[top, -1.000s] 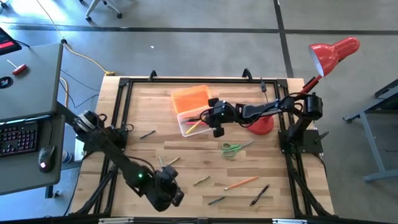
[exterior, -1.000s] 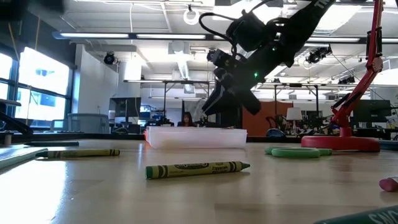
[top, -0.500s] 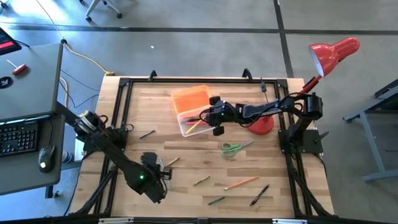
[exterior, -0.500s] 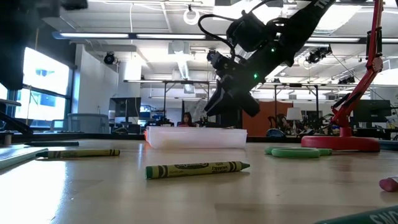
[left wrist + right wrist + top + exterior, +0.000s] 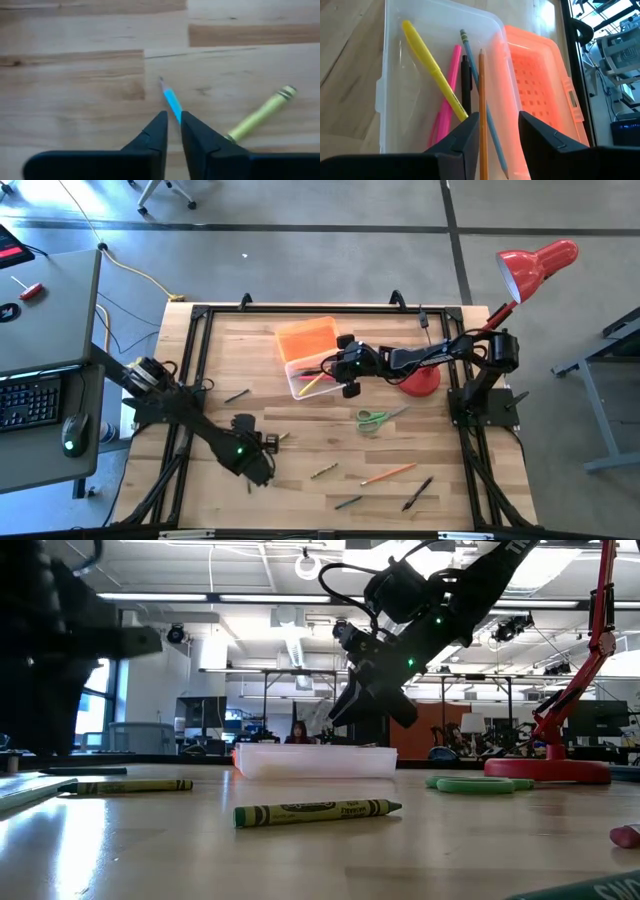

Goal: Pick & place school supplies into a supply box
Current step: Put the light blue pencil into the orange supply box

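the left pincer (image 5: 173, 131), opening above a blue pencil (image 5: 171, 101), has moved up the worktop (image 5: 300, 430) from the front edge to just beside a yellow crayon (image 5: 261, 113). the right pincer (image 5: 498, 126) stays spread over the supply box (image 5: 400, 125), where a yellow pen (image 5: 434, 73) and others lie.
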### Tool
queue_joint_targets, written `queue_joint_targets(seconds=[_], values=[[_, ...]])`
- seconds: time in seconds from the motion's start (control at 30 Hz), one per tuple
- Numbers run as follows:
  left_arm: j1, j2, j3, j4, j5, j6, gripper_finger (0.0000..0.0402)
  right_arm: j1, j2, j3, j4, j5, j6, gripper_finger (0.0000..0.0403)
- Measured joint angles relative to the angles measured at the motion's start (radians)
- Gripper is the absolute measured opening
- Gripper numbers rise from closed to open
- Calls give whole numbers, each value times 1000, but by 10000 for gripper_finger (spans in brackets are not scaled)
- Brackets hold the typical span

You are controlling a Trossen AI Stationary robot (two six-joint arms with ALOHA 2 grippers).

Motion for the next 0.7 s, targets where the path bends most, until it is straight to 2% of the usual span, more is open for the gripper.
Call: queue_joint_targets(seconds=[0.23,0.7], values=[[55,0,-27,47,16,18,148,0,0,0,0,0,0,114],[70,30,-26,70,57,26,154,0,0,0,0,0,4,114]])
